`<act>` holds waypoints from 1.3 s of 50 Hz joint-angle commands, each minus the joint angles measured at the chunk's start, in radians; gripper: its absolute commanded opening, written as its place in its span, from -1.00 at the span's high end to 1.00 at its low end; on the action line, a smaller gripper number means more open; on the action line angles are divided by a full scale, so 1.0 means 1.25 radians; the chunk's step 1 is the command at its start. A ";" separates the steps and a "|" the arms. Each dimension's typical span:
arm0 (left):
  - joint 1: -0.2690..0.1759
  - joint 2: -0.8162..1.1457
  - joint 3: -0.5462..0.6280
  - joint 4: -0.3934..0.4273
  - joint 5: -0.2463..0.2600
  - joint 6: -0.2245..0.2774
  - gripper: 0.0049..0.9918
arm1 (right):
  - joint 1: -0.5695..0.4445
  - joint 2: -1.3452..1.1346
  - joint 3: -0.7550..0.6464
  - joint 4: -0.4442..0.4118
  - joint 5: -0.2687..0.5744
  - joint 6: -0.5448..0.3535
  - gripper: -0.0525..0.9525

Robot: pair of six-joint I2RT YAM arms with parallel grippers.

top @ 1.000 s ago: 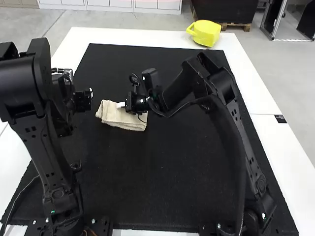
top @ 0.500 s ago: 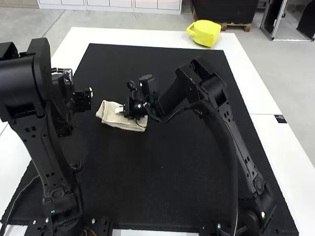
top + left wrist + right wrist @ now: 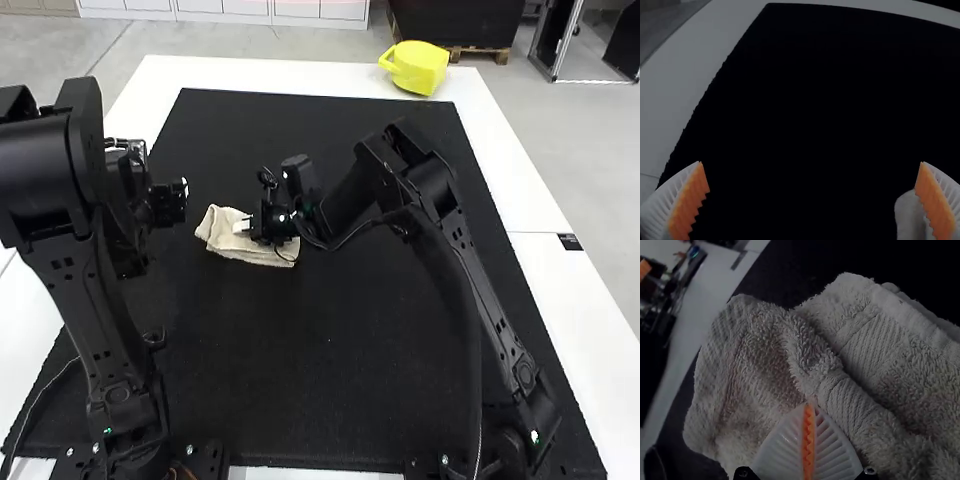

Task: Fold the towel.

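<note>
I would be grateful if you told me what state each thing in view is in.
Towel, folded, somewhat rumpled
Left pincer, open, with nothing held
Right pincer, shut, tips against the towel
Black mat, spread flat
Yellow object, resting at the table's far end

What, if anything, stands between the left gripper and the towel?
Nothing visible blocks it: just black mat separates the left gripper from the towel's left end. The right gripper is at the towel, its wrist over the right part, so it might crowd a grasp there.
</note>
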 commanded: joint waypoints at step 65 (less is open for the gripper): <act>-0.239 -0.930 0.172 -0.554 -0.095 -0.053 -0.95 | -0.439 -1.288 -0.302 -0.376 0.198 -0.133 -0.93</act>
